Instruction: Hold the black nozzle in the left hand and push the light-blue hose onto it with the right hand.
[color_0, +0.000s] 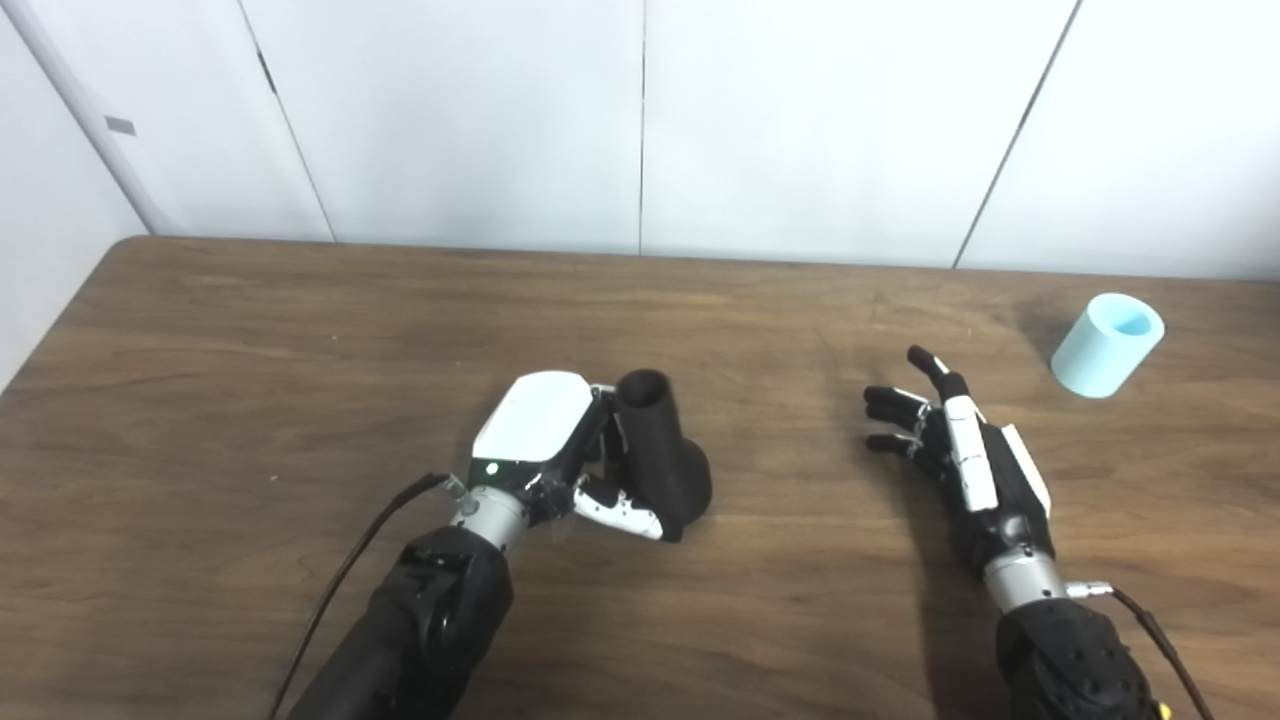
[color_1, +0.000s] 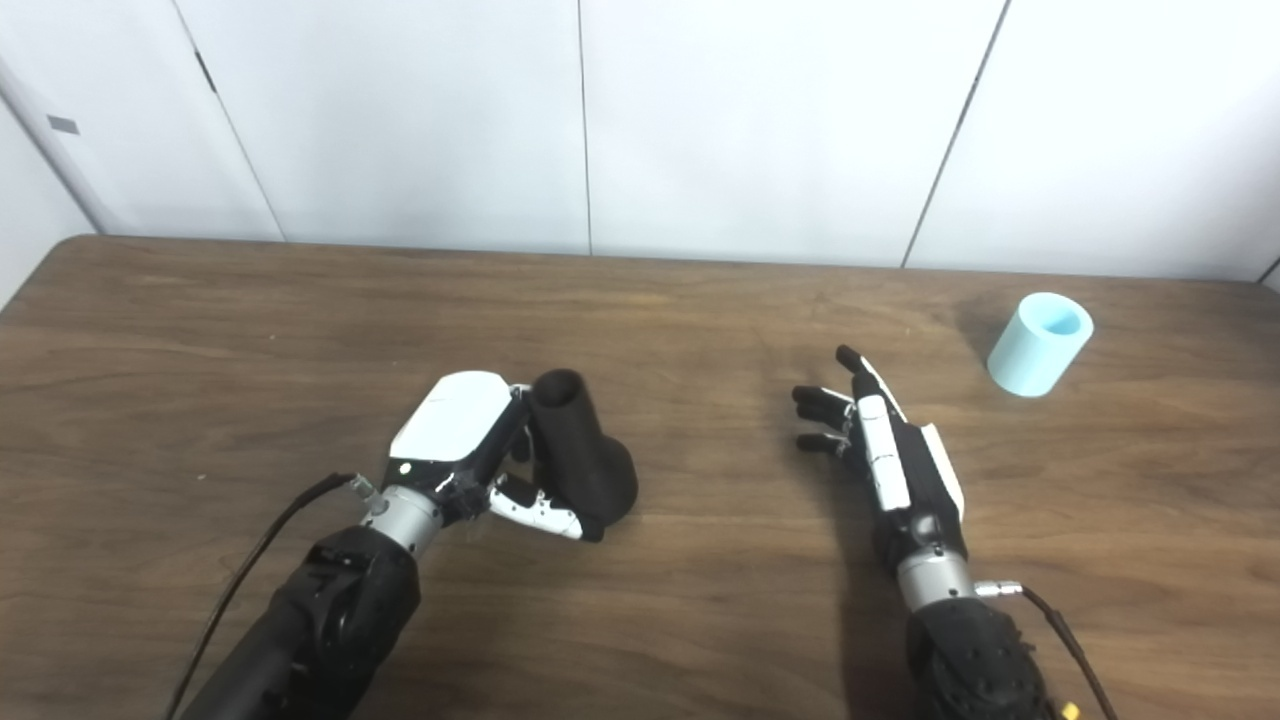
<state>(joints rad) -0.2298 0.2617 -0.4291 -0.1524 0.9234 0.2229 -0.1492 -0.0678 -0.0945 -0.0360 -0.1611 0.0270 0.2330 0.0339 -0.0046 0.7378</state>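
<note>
Left hand fingers pinch black nozzle; right hand fingers spread, hose apart.

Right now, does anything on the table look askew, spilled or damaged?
Nothing stands out. The blue hose piece sits alone, upright, at the table's far right; the left robot hand grips the black nozzle; the right robot hand is open, holding nothing.

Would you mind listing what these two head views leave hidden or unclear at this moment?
- Left hand on the black nozzle: both views hide the fingers' contact behind the hand's white back and the nozzle.
- Light-blue hose: its far side and lower end are hidden by its own body.
- Right hand: open, palm facing away from both cameras.
- Both arms: cut off by the bottom edge.
</note>
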